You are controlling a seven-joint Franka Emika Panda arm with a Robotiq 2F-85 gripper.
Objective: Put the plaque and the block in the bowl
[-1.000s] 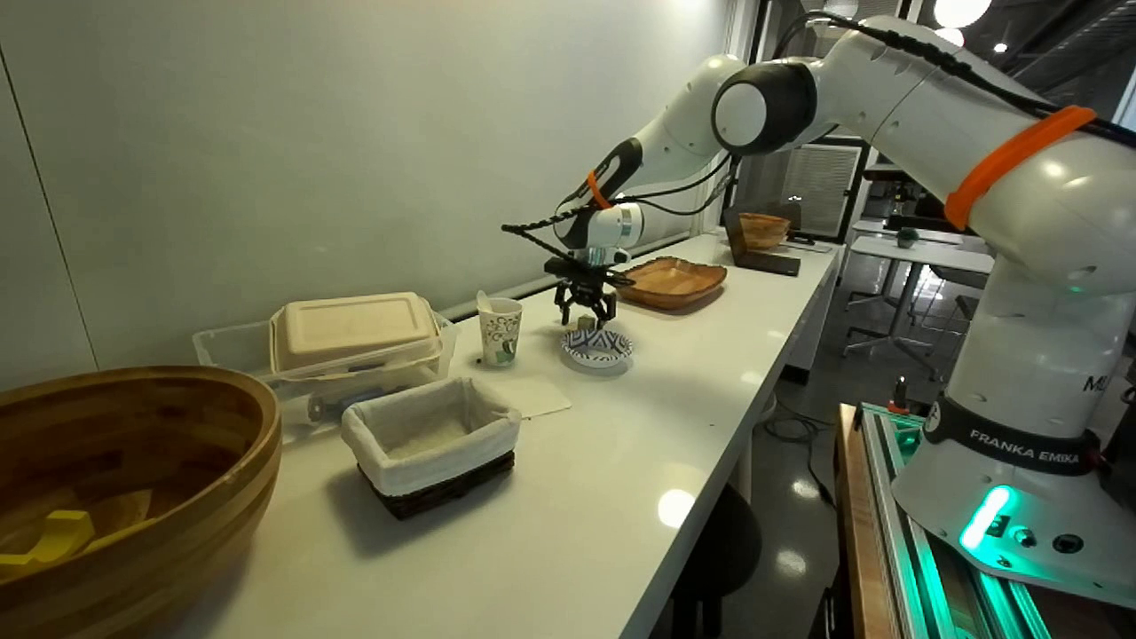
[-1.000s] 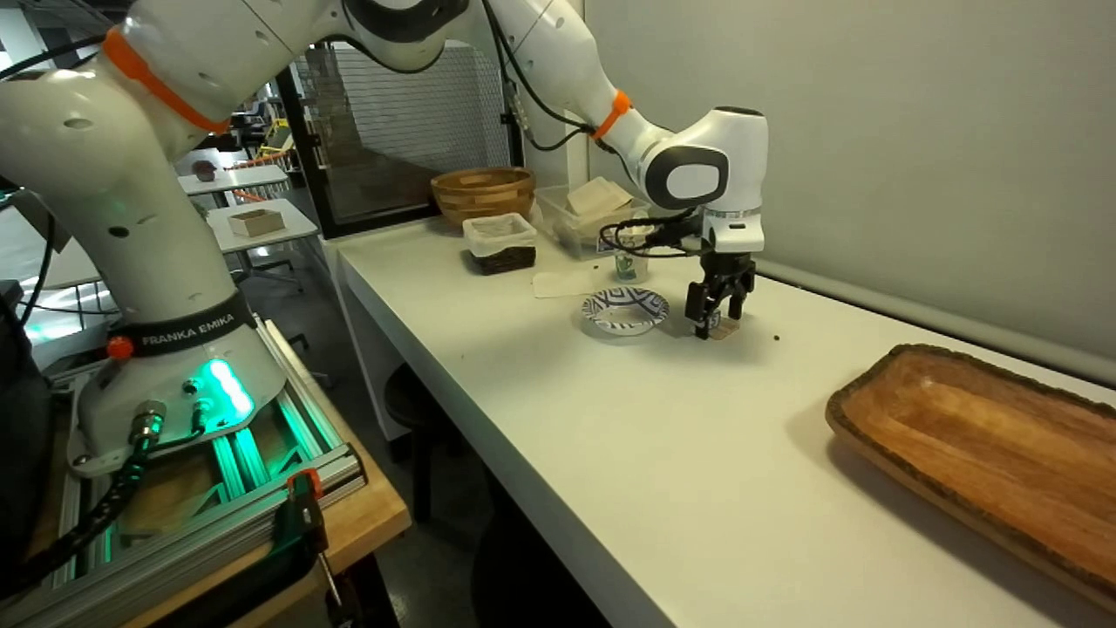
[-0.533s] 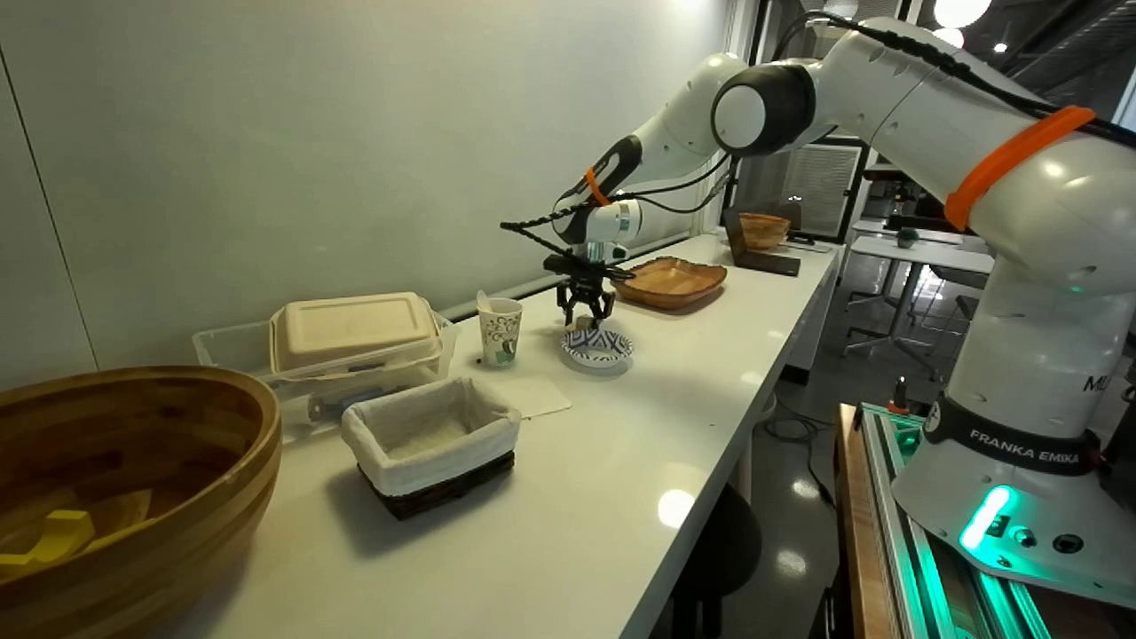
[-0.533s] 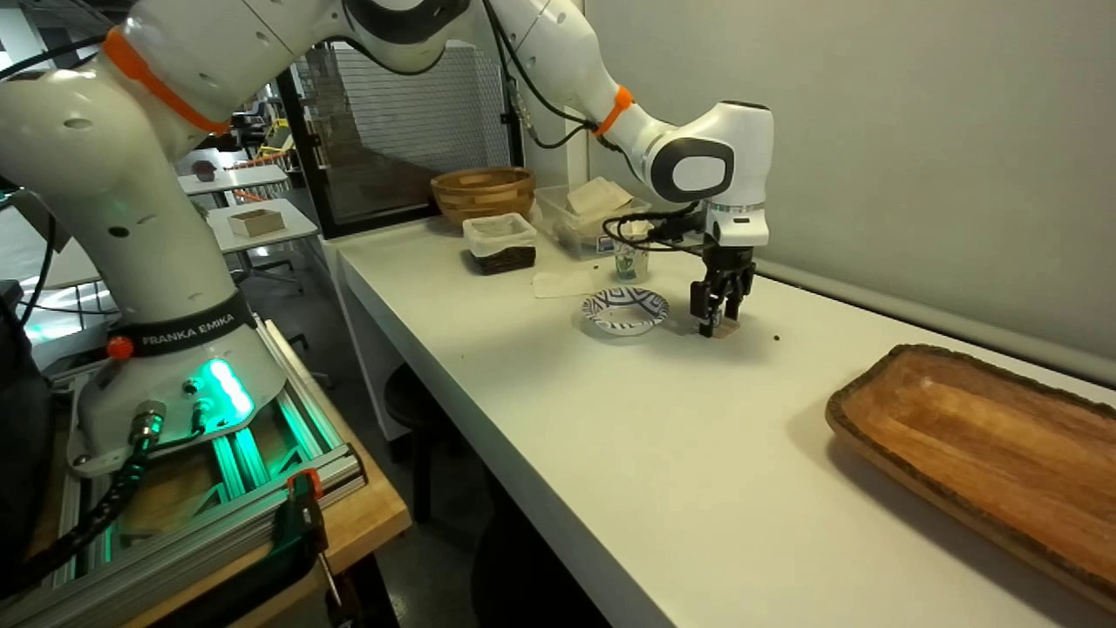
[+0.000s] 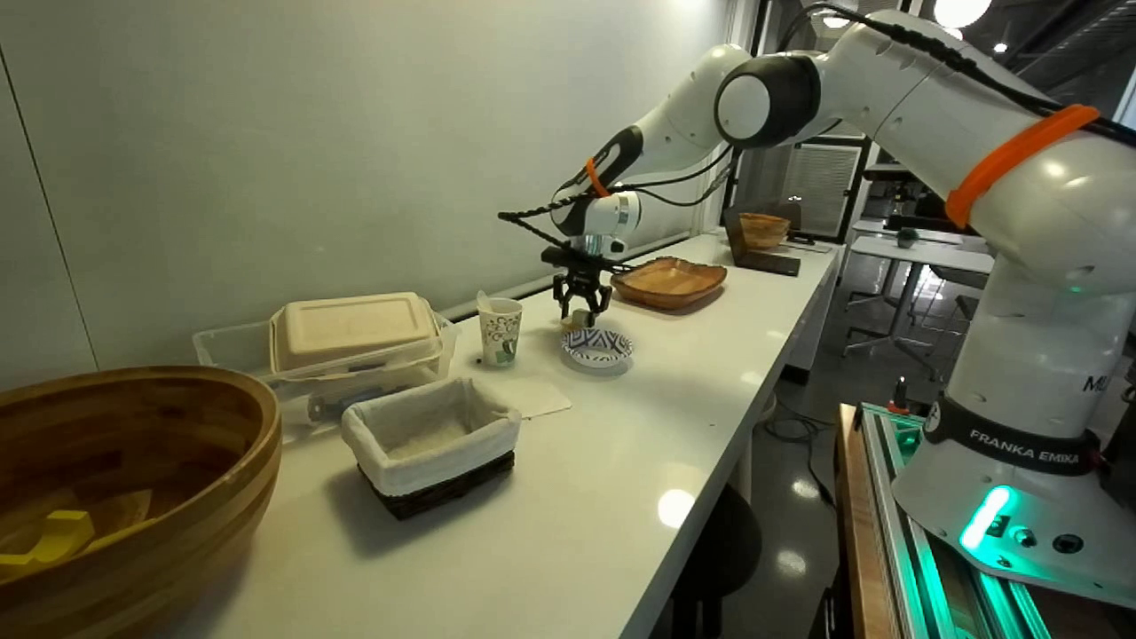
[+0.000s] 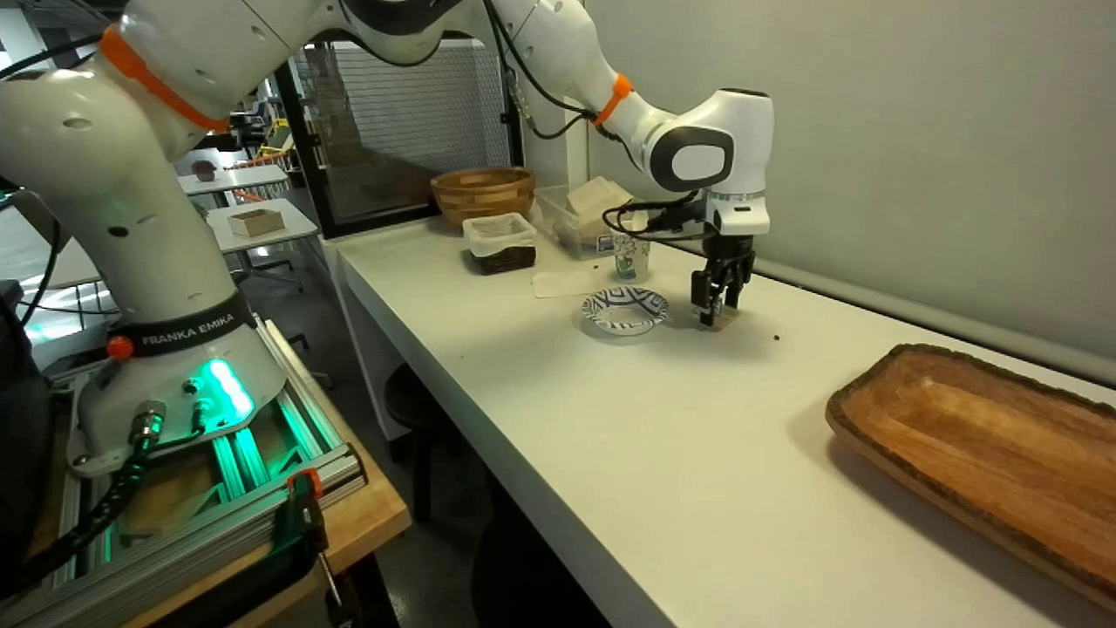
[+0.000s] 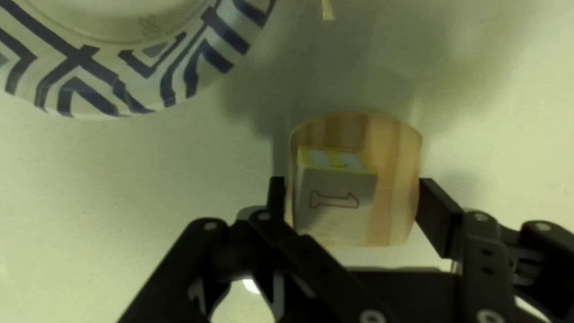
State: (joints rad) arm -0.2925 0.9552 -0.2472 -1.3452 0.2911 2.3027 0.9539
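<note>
In the wrist view a striped wooden plaque [image 7: 394, 179] lies between my fingers, their pads [image 7: 276, 197] against its two side edges. On top of it rests a white block [image 7: 334, 202] with a yellow side and an outlined numeral 1. My gripper [image 6: 719, 312] is shut on the plaque, which appears slightly above the table in an exterior view. The large round brown bowl [image 5: 209, 524] stands far from the gripper, at the near left corner of an exterior view. A yellow piece [image 5: 67, 537] is inside it.
Right beside the gripper sits a blue-and-white patterned dish [image 6: 626, 297]. Toward the bowl stand a paper cup [image 5: 500, 333], a cloth-lined basket [image 5: 430, 484] and a clear box with a beige lid [image 5: 355, 330]. A wooden tray [image 6: 985, 427] lies on the opposite side.
The jaws have closed in on the plaque's edges. Gripper, plaque and block have then risen a little off the table together.
</note>
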